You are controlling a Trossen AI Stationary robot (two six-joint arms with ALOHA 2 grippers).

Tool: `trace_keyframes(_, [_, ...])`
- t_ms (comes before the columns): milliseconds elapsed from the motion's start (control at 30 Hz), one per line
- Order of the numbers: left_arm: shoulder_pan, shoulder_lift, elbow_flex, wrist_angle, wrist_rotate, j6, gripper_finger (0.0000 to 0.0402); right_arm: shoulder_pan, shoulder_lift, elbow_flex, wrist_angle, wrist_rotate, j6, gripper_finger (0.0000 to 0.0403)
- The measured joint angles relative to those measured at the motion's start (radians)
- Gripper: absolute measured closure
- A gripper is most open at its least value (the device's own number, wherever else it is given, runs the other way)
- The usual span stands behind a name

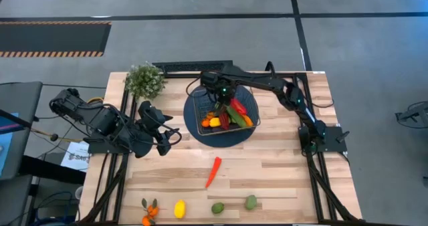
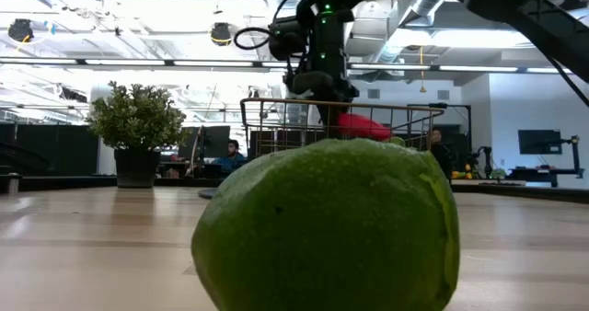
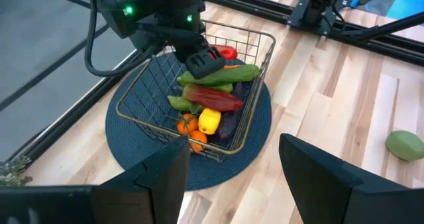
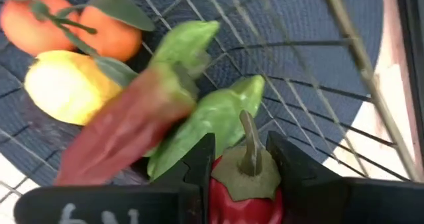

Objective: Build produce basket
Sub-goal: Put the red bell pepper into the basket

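wire basket (image 3: 255, 48) of produce (image 3: 211, 98) on blue mat (image 3: 126, 134), right hand (image 3: 202, 59) inside

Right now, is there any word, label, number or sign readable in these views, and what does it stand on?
Paper sheet beside the table's left edge, high view: dark print, too small to read.
Right gripper, right wrist view: pale marks on its body, cut off and blurred, not readable.
Basket, produce, blue mat, plant: no text.
Nothing can be quoted.
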Motion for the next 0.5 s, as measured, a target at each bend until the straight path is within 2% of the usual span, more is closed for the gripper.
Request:
trace_keyframes(433, [0.000,0.000,0.000,0.000,-0.001,0.000,0.0181,0.005,0.000,0.000,-0.014,-0.010,0.000,0.0295])
trace_keyframes(500, [0.000,0.000,0.000,0.000,-0.001,0.000,0.0181,0.006,0.000,0.000,-0.015,-0.041,0.000,0.0295])
